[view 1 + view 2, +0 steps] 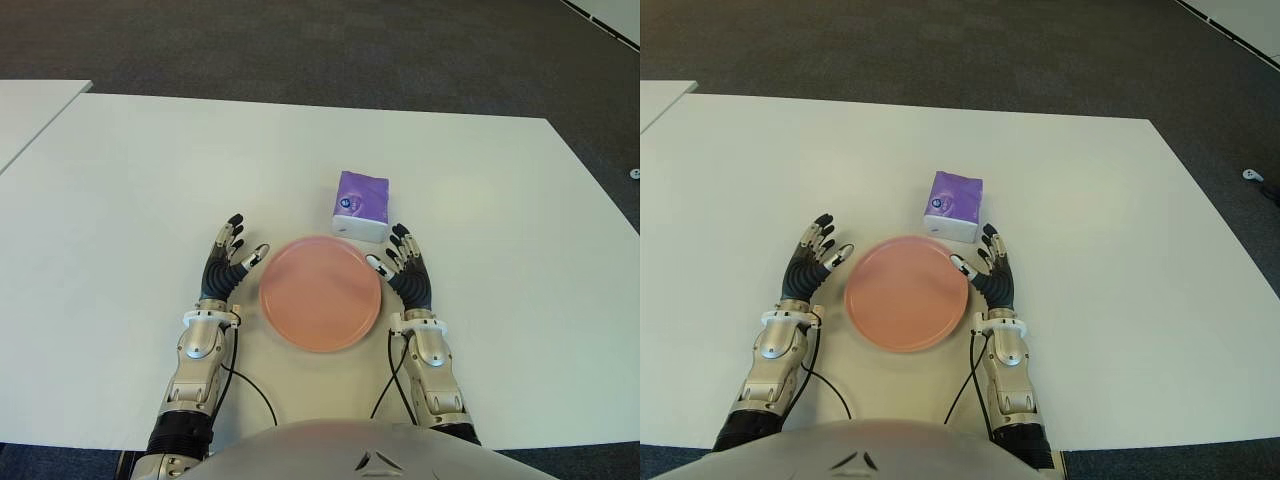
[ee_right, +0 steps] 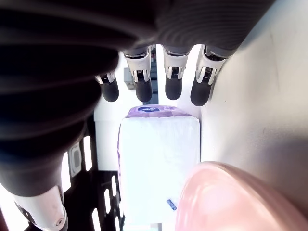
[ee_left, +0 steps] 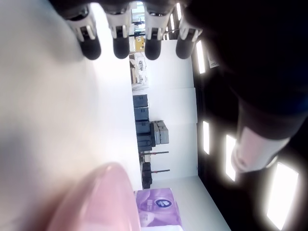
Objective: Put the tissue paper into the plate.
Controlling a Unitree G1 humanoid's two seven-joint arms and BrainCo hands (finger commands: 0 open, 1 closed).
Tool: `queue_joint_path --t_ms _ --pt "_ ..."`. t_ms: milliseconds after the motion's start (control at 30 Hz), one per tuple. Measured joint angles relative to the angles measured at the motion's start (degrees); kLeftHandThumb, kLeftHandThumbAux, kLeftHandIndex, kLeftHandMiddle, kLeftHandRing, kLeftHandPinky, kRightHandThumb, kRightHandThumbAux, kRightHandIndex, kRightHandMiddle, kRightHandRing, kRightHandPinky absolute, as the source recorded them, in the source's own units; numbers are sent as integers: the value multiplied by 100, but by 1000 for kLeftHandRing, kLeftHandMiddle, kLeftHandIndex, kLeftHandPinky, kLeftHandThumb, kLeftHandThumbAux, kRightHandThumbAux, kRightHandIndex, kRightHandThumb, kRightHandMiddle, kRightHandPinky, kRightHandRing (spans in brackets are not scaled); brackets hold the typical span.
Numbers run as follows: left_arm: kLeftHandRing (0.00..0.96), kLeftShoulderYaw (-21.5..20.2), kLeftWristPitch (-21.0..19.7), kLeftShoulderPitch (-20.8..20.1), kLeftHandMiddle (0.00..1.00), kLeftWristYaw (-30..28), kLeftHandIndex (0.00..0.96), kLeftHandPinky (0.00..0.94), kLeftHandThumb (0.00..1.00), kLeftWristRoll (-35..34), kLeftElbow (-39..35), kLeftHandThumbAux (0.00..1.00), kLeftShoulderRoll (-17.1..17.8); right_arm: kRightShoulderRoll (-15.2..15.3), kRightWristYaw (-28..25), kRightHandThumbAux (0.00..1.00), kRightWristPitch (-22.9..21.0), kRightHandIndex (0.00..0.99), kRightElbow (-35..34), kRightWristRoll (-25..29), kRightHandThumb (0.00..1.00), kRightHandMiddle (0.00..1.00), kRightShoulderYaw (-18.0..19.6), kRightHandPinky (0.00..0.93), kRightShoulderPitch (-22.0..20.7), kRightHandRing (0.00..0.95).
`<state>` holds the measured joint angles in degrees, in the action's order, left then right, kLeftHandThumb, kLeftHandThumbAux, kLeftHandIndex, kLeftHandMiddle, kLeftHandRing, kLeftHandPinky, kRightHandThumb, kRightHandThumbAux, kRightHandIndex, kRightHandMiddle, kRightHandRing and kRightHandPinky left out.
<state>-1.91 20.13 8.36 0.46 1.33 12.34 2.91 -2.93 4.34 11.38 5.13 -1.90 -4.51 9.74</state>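
Observation:
A purple and white tissue pack [image 1: 361,204] lies on the white table [image 1: 130,180], just beyond the far right rim of a round pink plate [image 1: 320,292]. The plate holds nothing. My right hand [image 1: 403,262] shows at the plate's right edge, fingers spread and holding nothing, fingertips just short of the pack. The right wrist view shows the tissue pack [image 2: 159,163] close ahead of the fingertips [image 2: 173,89] and the plate rim [image 2: 226,197]. My left hand [image 1: 230,255] shows at the plate's left edge, fingers spread, holding nothing.
A second white table [image 1: 25,110] stands at the far left, with a narrow gap between. Dark carpet [image 1: 320,45] lies beyond the table's far edge. Black cables [image 1: 250,385] run from both wrists toward my body.

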Motion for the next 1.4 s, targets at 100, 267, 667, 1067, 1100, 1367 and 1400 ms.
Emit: queue_joint_path --t_ms 100,267,667,1067,1100,1367,1400 --pt "0 0 -3 -1 0 -11 0 0 0 -21 0 628 0 0 1 730 -6 26 -3 0 80 64 0 70 0 52" --pt "0 -1 -3 0 0 -11 0 0 0 -28 0 633 0 0 1 726 -23 24 -13 1 86 62 0 62 1 49" --pt "0 -2 -37 0 0 -12 0 0 0 -76 -16 630 0 2 0 734 -50 22 32 1 90 60 9 66 -15 46" --pt "0 -4 -37 -6 0 -12 0 0 0 -86 -14 643 -2 -6 309 722 -476 22 -16 -328 139 72 10 101 -128 70" --pt "0 -4 -37 -7 0 -12 0 0 0 -86 -13 643 -2 -6 335 719 -518 23 -35 -357 143 74 2 103 -131 72" --pt "0 11 -30 -18 0 -12 0 0 0 -83 4 638 -7 17 470 688 -829 22 -124 -646 161 83 -48 122 -198 92" --pt "0 14 -29 -19 0 -12 0 0 0 -82 5 638 -9 23 480 690 -842 19 -117 -662 162 81 -43 118 -211 91"
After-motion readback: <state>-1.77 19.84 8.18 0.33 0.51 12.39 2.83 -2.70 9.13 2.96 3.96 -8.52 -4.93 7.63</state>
